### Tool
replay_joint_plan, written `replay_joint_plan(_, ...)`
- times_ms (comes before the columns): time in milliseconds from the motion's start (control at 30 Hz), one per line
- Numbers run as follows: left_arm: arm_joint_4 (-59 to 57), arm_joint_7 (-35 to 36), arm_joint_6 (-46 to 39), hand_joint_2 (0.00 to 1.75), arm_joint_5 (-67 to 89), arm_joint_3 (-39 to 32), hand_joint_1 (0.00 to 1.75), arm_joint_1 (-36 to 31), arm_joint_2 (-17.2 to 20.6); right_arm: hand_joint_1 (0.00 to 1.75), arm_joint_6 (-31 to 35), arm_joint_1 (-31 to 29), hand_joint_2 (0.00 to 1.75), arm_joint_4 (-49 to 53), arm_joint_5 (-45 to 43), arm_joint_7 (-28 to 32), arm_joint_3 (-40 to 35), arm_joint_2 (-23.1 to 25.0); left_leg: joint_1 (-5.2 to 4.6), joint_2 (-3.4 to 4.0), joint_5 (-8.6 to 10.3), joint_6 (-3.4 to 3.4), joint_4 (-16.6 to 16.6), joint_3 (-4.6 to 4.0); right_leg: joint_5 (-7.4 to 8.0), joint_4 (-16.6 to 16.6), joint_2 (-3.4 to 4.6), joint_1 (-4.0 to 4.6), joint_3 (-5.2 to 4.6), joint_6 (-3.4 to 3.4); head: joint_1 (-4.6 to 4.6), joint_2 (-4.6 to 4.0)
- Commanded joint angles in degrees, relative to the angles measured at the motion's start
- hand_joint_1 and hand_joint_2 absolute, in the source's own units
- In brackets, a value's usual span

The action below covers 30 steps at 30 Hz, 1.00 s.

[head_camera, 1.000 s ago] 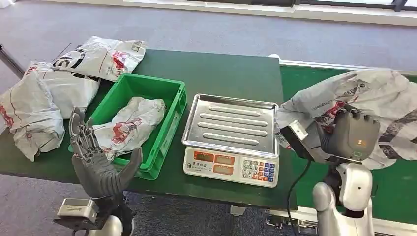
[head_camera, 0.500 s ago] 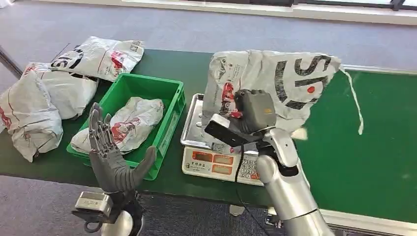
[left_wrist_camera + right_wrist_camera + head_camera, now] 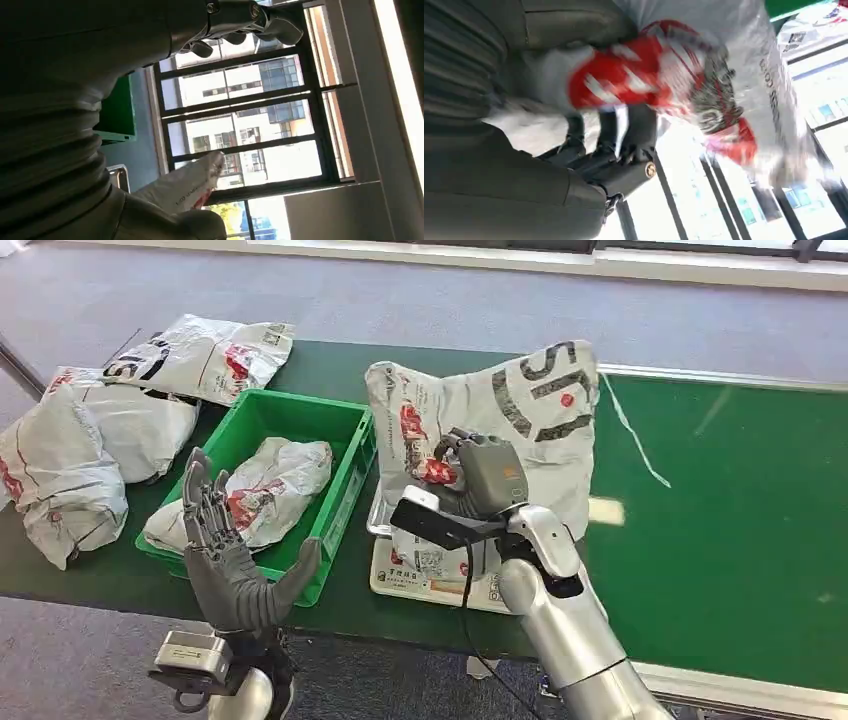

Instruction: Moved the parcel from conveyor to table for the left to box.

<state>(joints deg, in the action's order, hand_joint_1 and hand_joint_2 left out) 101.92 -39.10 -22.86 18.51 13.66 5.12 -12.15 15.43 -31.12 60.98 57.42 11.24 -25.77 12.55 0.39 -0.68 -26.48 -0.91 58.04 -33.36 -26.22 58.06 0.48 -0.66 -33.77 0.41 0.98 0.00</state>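
Observation:
My right hand [image 3: 478, 472] grips a large white parcel [image 3: 500, 415] with red and black print, holding it over the metal tray of the scale [image 3: 440, 570]; the parcel's lower edge hangs onto the tray. Up close in the right wrist view, dark fingers [image 3: 616, 132] clutch the parcel's crumpled plastic [image 3: 684, 70]. My left hand [image 3: 225, 550] is raised at the table's front edge beside the green box [image 3: 350, 455], palm open, fingers spread, holding nothing. Another parcel [image 3: 255, 490] lies inside the box. The conveyor belt [image 3: 730, 530] lies to the right.
Three white parcels [image 3: 90, 430] are piled on the dark green table [image 3: 440, 365] left of the box. The scale sits between box and conveyor, mostly covered by the held parcel. Grey floor lies beyond the table.
My right hand has carried the parcel leftward from the conveyor to over the scale and lowered it. My left hand has edged right.

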Motion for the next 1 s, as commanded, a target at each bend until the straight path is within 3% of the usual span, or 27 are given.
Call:
replay_joint_plan(33, -0.57, 0.64, -1.34, 1.75, 0.59, 1.75, 0.00, -0.10, 0.95, 0.00, 7.01, -1.29, 0.00, 1.24, -0.23, -0.69, -1.25, -1.47, -0.01, 0.01, 0.00, 0.02, -0.03, 0.02, 0.00, -0.04, -0.04, 0.01, 0.03, -0.01, 0.00, 0.00)
replay_joint_plan(233, -0.63, 1.16, -1.77, 1.75, 0.95, 2.08, 0.00, -0.12, 0.89, 0.00, 11.13, 0.04, 0.00, 6.38, 1.63, -2.89, 0.07, -2.49, 0.00, -0.04, 0.02, 0.03, -0.08, 0.03, 0.01, -0.10, -0.13, 0.02, 0.05, -0.01, 0.00, 0.00)
replay_joint_plan(467, -0.71, 1.18, -1.83, 1.75, 0.97, 2.13, 0.00, -0.21, 0.86, 0.00, 11.24, 0.34, 0.00, 6.43, 1.75, -2.87, 0.08, -2.64, 0.00, -0.03, 0.02, 0.02, -0.04, 0.03, 0.00, -0.06, -0.10, 0.00, 0.03, 0.00, 0.00, 0.00)
replay_joint_plan(700, -0.60, 1.07, -2.48, 1.75, 1.24, 2.45, 0.00, 0.54, 1.10, 0.00, 21.98, 3.47, 0.00, 10.81, 7.13, -2.87, 1.70, -2.66, 0.02, -0.04, 0.08, 0.04, -0.25, 0.14, 0.07, -0.29, -0.20, 0.05, 0.17, -0.04, 0.00, 0.00)
replay_joint_plan(733, -0.78, 1.00, -2.67, 1.75, 1.33, 2.48, 0.00, 0.48, 1.08, 0.00, 24.57, 4.53, 0.00, 13.59, 6.52, -1.19, 2.95, -2.48, 0.00, -0.08, 0.01, 0.02, -0.06, 0.03, -0.01, -0.07, -0.14, 0.02, 0.05, -0.03, 0.00, 0.00)
replay_joint_plan(800, -2.15, 1.51, -4.10, 1.75, 7.45, 3.21, 0.00, -0.82, 1.81, 0.00, 24.57, 11.89, 0.00, 31.60, 6.07, 20.58, 20.31, 7.45, -0.01, -0.14, 0.02, 0.01, -0.01, -0.07, -0.03, -0.01, -0.21, 0.00, -0.05, -0.03, 0.00, 0.00)
replay_joint_plan(833, -3.48, 3.81, -4.47, 1.75, 13.79, 3.50, 0.00, -2.23, 2.28, 0.00, 24.57, 14.00, 0.00, 38.00, 3.16, 24.28, 23.01, 7.45, -0.02, -0.26, 0.02, 0.01, -0.02, -0.11, -0.08, 0.01, -0.37, 0.00, -0.07, -0.05, 0.02, 0.00)
replay_joint_plan(867, -4.77, 6.93, -3.07, 1.75, 20.26, 3.75, 0.00, -3.94, 3.08, 0.00, 24.57, 15.84, 1.75, 42.72, 0.51, 26.64, 24.70, 7.45, -0.03, -0.43, 0.07, 0.01, 0.04, -0.26, -0.07, 0.06, -0.50, -0.02, -0.17, -0.04, -0.02, 0.00)
replay_joint_plan(933, -8.27, 11.56, 1.15, 1.75, 30.57, 3.77, 0.00, -8.25, 4.76, 0.00, 24.57, 18.39, 1.75, 48.78, -3.25, 28.76, 26.35, 7.45, -0.01, -0.69, 0.08, 0.02, -0.02, -0.20, -0.14, -0.02, -0.79, 0.01, -0.05, -0.05, 0.02, 0.00)
replay_joint_plan(1000, -16.83, 15.07, 10.81, 1.75, 35.75, 4.59, 0.00, -15.66, 8.03, 0.00, 24.57, 19.54, 1.75, 51.98, -6.47, 28.76, 26.55, 7.45, 0.01, -0.81, 0.14, 0.01, -0.07, -0.18, -0.08, -0.12, -0.88, 0.03, 0.03, -0.05, 0.00, 0.00)
